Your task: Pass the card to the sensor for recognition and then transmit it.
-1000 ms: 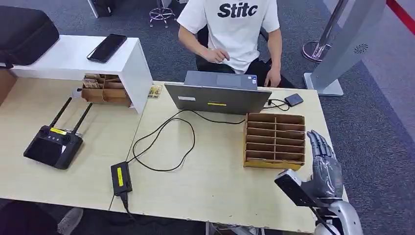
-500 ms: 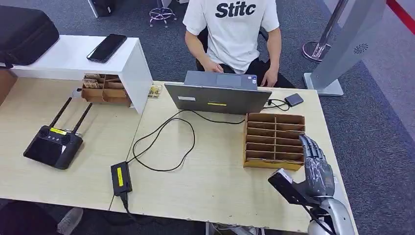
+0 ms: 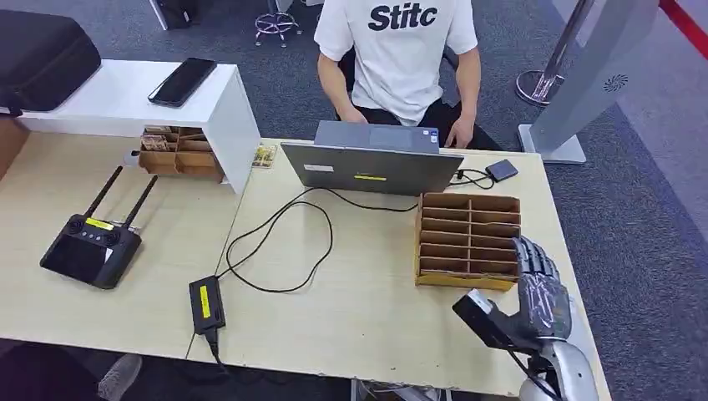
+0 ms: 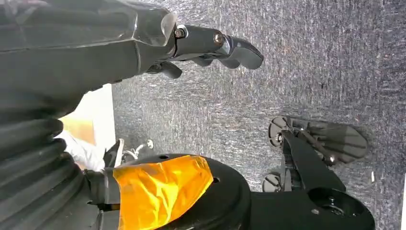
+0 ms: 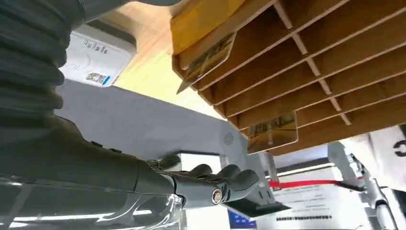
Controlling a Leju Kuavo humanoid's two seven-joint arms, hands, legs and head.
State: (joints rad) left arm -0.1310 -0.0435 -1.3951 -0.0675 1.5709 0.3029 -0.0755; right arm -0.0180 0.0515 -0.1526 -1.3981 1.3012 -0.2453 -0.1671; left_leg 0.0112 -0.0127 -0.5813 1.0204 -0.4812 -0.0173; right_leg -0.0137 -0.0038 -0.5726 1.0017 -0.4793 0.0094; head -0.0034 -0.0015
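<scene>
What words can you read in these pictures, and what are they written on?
"Stitc": big black letters on the person's white T-shirt; the word's end runs into a fold.
Yellow label on the black power adapter: too small to read.
Yellow label on the black remote controller: too small to read.
Yellow strip on the laptop: too small to read.
White device in the right wrist view: raised lettering and a sticker, both blurred.

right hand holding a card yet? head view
No. The right hand hovers by the wooden card rack with its fingers extended and nothing between them.
</scene>
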